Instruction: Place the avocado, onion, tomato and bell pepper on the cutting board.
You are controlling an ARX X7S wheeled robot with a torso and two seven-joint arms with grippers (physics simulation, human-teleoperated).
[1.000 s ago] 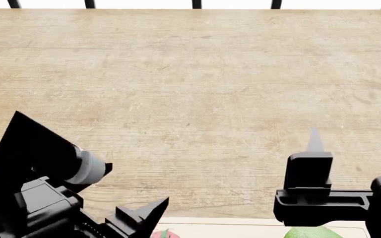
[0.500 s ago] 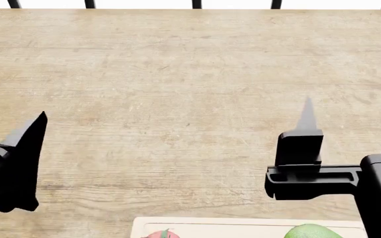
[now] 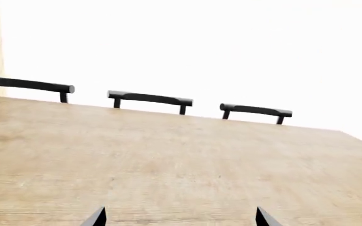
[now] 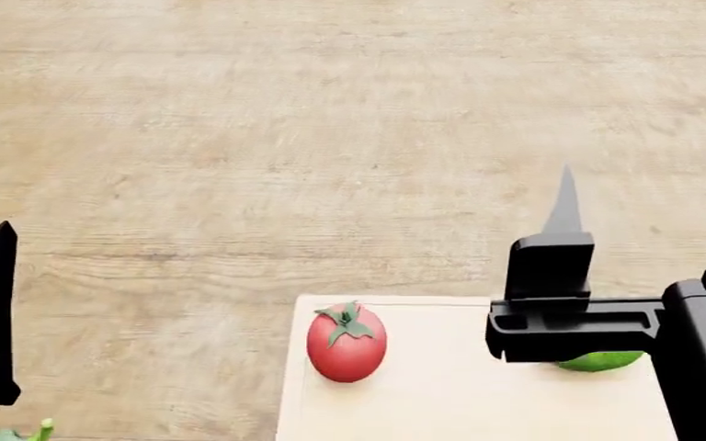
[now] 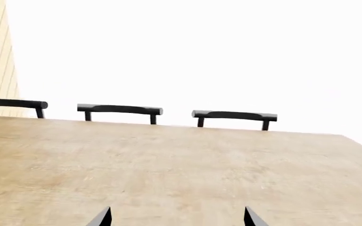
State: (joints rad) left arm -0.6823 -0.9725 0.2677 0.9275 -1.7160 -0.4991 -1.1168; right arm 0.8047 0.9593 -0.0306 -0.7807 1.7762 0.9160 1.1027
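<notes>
Tomato (image 4: 347, 343) now shows whole on the cutting board (image 4: 451, 404), near its far left corner; before, only its top peeked in, since the head view has tipped down. Avocado (image 4: 601, 361) sits on the board too, half hidden behind the right hand (image 5: 176, 217). So two are done. A green stem (image 4: 41, 430) peeks out left of the board, maybe the bell pepper. No onion shows. Both the right hand and the left hand (image 3: 179, 217) are spread wide and empty. Worktop (image 4: 267, 138) beyond the board is bare, with lots of room.
</notes>
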